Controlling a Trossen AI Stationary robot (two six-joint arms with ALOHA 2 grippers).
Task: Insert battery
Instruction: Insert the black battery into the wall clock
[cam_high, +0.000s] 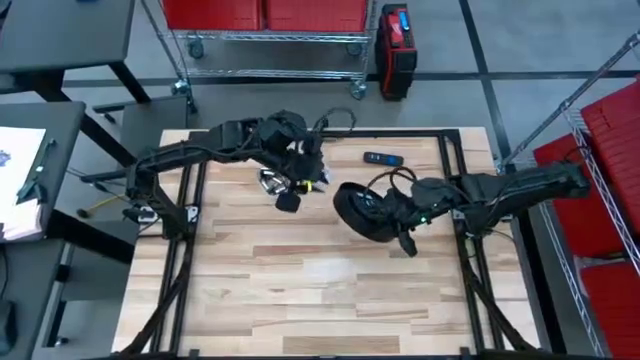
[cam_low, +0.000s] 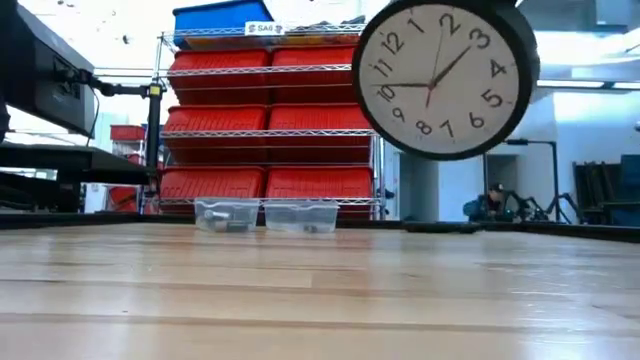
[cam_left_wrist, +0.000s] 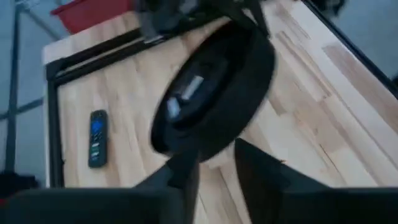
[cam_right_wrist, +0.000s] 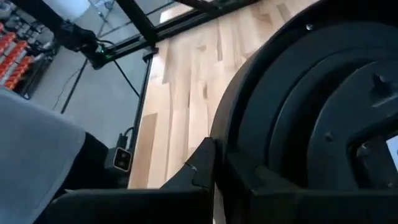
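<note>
Wood table (cam_high: 320, 290), red bins (cam_low: 270, 120) behind; remote (cam_high: 382, 158) far; right gripper (cam_high: 385, 215) clamps clock (cam_high: 355, 212); left gripper (cam_high: 290, 195) unclear.

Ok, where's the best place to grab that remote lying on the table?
Pinch the remote across its narrow sides near the middle, coming straight down from above. It lies flat and alone on the table, long and slim. The right gripper is busy holding the clock by its rim.

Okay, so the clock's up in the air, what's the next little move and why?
Probably bring the left gripper toward the back of the clock. The right gripper holds the clock by its rim, lifted off the table, with the battery slot facing the left arm.
</note>
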